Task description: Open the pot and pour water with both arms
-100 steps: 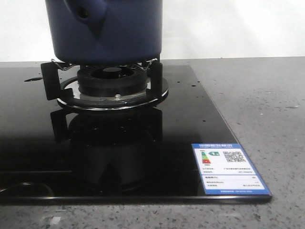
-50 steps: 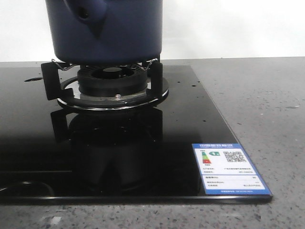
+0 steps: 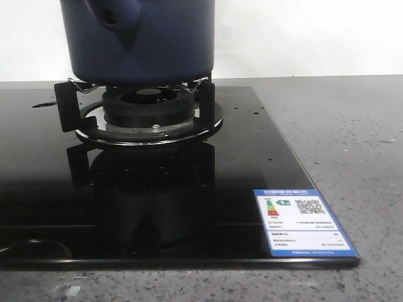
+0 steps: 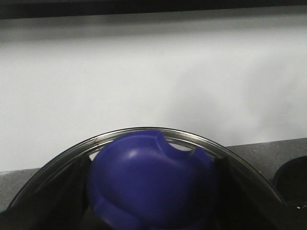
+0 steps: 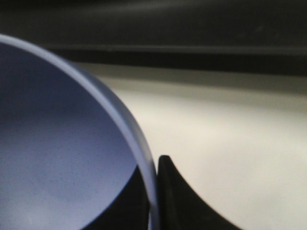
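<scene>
From the front I see the pot (image 3: pixel 140 41) sitting on the burner's trivet (image 3: pixel 135 100), its stubby handle (image 3: pixel 116 19) angled toward the camera on the robot's left. Neither arm shows in that view.

In the left wrist view a blue knob (image 4: pixel 151 184) sits between my left gripper (image 4: pixel 151 218) fingers, with the glass lid (image 4: pixel 144 139) rim arcing round behind it. The dark fingers flank the knob on either side and look closed onto it, though the contact itself is below the frame edge, so I judge it clamped rather than see it outright.

In the right wrist view a separate blue container's pale rim (image 5: pixel 136 153) runs between the two dark fingers (image 5: pixel 172 191) of my right gripper. Both fingers show, one on each side of the wall, pinching it.

I judge I am in the opening step: lid gripped, not clearly lifted. Next I need a straight upward lift of the lid, clear of the rim, while the right side holds the container ready to pour.
</scene>
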